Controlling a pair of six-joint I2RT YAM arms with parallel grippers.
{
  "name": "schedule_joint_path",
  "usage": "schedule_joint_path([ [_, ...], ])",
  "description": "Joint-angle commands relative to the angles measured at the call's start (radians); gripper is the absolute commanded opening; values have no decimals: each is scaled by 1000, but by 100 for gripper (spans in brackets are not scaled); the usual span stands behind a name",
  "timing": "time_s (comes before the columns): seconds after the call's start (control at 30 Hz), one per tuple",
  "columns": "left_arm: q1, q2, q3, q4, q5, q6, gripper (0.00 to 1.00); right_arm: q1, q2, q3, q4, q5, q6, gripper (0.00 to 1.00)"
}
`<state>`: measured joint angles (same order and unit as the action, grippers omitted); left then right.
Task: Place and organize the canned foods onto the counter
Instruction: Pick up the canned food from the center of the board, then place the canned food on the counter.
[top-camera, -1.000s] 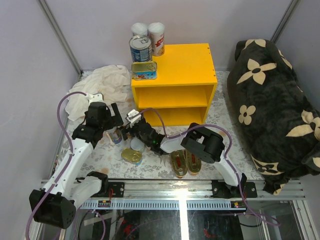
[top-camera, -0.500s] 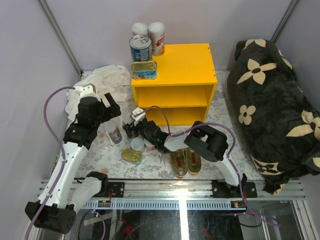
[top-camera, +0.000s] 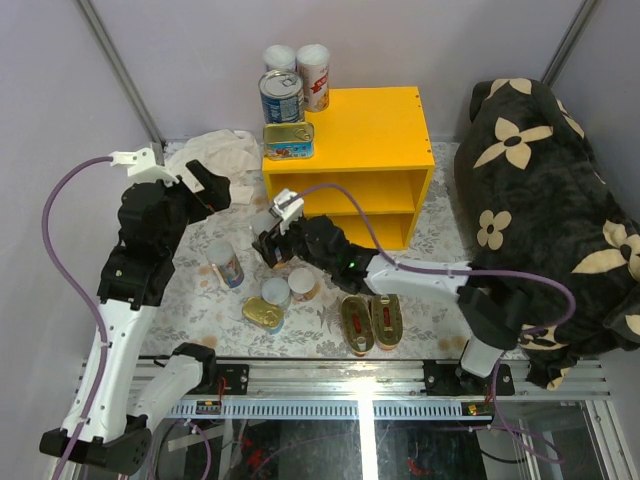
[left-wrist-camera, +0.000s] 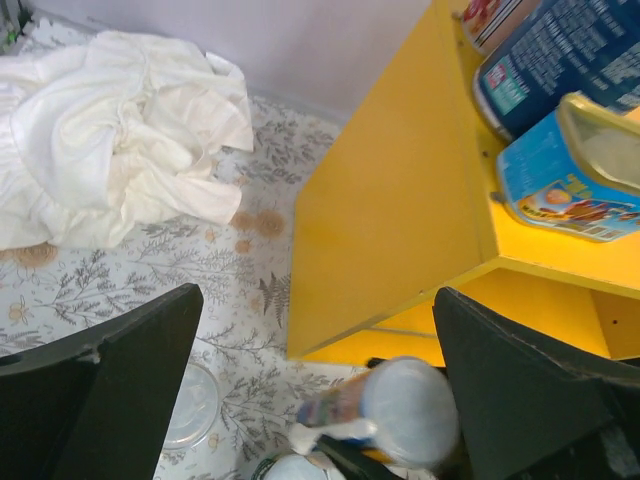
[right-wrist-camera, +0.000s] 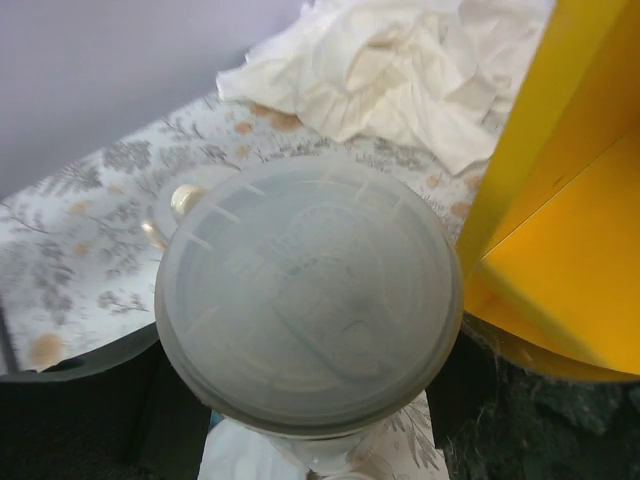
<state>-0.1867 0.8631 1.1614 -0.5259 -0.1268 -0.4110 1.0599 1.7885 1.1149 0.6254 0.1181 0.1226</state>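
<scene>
My right gripper (top-camera: 272, 245) is shut on a white-lidded can (top-camera: 265, 228) and holds it above the floor by the yellow counter's (top-camera: 375, 130) lower left corner. The can's lid (right-wrist-camera: 305, 290) fills the right wrist view. The can also shows in the left wrist view (left-wrist-camera: 410, 410). My left gripper (top-camera: 203, 187) is open and empty, raised left of the counter. On the counter top stand two tall white-lidded cans (top-camera: 298, 62), a blue-labelled can (top-camera: 281, 98) and a rectangular fish tin (top-camera: 288, 141). On the floor are three upright cans (top-camera: 225, 262) and three gold oval tins (top-camera: 356, 322).
A crumpled white cloth (top-camera: 215, 160) lies left of the counter and shows in the left wrist view (left-wrist-camera: 120, 150). A dark floral cushion (top-camera: 550, 200) fills the right side. The counter's two shelves (top-camera: 345, 215) are open to the front.
My left gripper rose, away from the upright can on the floor. My right arm stretched out and carried its can up toward the counter.
</scene>
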Motion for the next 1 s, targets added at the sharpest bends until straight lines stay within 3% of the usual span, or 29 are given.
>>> schedule_joint_path([
  [0.0, 9, -15, 37, 50, -11, 47, 100, 2, -238, 200, -199, -10, -1, 0],
  [0.13, 10, -4, 24, 58, 17, 51, 100, 2, -328, 328, -435, -32, -44, 0],
  [0.3, 9, 3, -48, 128, 135, 114, 100, 0, -411, 525, -668, 61, -106, 0],
  [0.4, 9, 13, -98, 190, 208, 173, 100, -3, -415, 643, -725, 147, -188, 0],
  [0.47, 9, 17, -135, 254, 341, 207, 100, -19, -396, 719, -754, 210, -248, 0],
  [0.63, 0, 39, -203, 413, 508, 191, 100, -123, -346, 872, -815, 225, -267, 0],
  [0.8, -48, 74, -251, 521, 493, 167, 100, -242, -323, 928, -817, 190, -235, 0],
  [0.97, -137, 68, -335, 652, 346, 172, 97, -397, -255, 993, -868, 74, -151, 0],
])
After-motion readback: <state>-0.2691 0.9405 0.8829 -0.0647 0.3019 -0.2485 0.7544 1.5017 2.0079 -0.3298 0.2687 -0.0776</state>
